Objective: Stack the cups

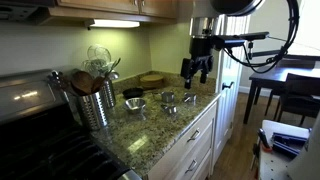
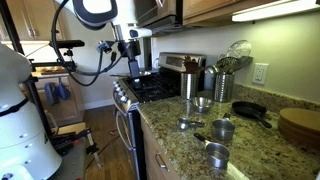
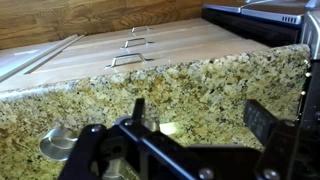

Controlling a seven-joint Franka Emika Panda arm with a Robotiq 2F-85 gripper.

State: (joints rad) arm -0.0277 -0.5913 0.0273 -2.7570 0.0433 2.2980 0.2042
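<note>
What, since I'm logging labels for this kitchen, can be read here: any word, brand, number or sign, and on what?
No text can be read in any view.
On the stove, any panel marks are too small and blurred to read.
On the cups, canister and gripper, no lettering shows.

Four small, shallow, round cups of shiny silver metal on speckled granite tabletop. All upright, mouths up. All separate: none stacked, none touching. Sizes differ.

In an exterior view:
- Rear cup farthest back.
- Small cup near tabletop front edge.
- Middle cup beside it, further in from edge.
- Front cup closest to camera.

Wrist view: one cup low at left, partly hidden. Cannot tell which.
</note>
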